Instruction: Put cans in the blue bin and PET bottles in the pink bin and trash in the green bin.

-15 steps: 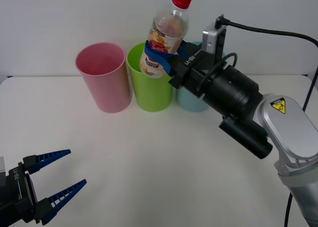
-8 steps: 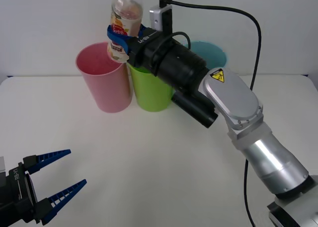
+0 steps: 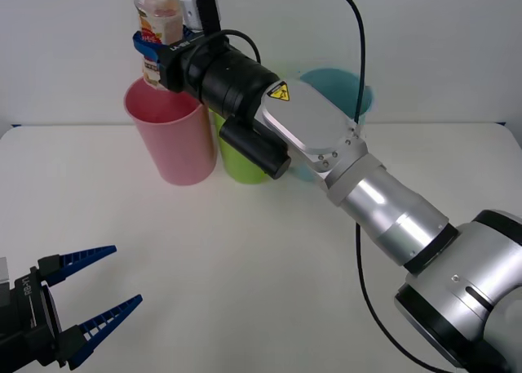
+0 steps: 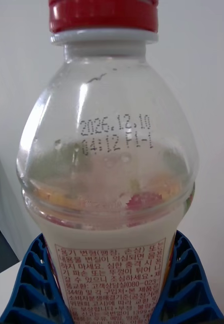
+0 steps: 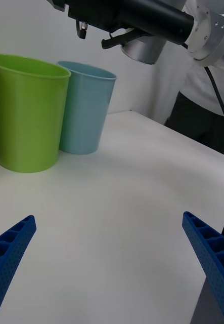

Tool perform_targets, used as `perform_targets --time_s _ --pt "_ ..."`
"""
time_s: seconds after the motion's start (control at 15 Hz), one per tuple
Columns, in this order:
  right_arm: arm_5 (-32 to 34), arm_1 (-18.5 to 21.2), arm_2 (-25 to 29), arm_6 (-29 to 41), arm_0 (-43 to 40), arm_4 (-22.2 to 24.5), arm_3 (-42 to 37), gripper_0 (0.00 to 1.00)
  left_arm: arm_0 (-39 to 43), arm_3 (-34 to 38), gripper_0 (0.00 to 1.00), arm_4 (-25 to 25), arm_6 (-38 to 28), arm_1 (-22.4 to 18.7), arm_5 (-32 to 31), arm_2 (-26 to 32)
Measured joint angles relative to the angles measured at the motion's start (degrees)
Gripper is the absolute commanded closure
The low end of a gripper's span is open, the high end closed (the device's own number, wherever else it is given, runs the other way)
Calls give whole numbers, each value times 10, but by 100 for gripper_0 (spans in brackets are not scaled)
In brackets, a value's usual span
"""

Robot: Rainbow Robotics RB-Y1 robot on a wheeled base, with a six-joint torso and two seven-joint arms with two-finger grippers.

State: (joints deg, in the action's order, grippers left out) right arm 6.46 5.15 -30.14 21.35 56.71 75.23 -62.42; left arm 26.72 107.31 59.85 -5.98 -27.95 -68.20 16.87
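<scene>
The right gripper has its ribbed blue jaws clamped on the clear PET bottle, upright just above the pink bin rim. The left gripper waits with jaws spread wide over bare white counter.

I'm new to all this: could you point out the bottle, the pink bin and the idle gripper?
PET bottle [image 3: 158, 18], front view, label.
Pink bin [image 3: 173, 144], front view, outer wall.
Left gripper [image 3: 102, 295], front view, between fingertips.

Clear red-capped PET bottle upright above pink bin, beside green bin and blue bin.

One PET bottle; three bins: pink bin, green bin, blue bin.
</scene>
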Motion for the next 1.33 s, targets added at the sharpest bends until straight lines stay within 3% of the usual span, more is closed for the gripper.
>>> perform_targets --time_s 0.53,1.33 --pt "-2 -61 -12 4 115 0 195 100 0 0 0 0 0 0 0 0" --pt "-33 -62 -28 11 118 5 209 100 0 0 0 0 0 0 0 0"
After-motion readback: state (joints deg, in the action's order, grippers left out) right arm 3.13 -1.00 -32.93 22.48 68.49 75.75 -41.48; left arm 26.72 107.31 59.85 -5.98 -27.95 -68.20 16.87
